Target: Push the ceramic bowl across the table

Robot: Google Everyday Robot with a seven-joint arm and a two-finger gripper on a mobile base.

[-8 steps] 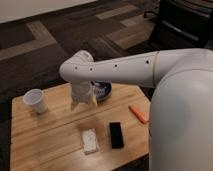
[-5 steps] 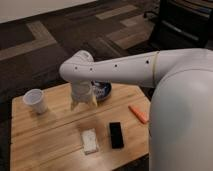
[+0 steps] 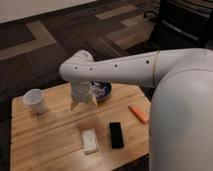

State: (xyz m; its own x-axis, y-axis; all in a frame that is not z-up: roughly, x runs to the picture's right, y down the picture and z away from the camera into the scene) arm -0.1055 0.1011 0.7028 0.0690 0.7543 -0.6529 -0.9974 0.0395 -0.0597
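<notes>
The ceramic bowl (image 3: 103, 91), dark blue outside with a patterned inside, sits near the far edge of the wooden table (image 3: 45, 135), partly hidden behind my arm. My gripper (image 3: 83, 104) hangs from the white arm just left of the bowl, high above the table, fingers pointing down at the tabletop.
A white cup (image 3: 35, 100) stands at the table's far left. A white packet (image 3: 90, 140) and a black rectangular object (image 3: 116, 134) lie in the near middle. An orange marker-like object (image 3: 138, 113) lies at the right. Dark patterned carpet surrounds the table; a black chair (image 3: 185, 25) stands far right.
</notes>
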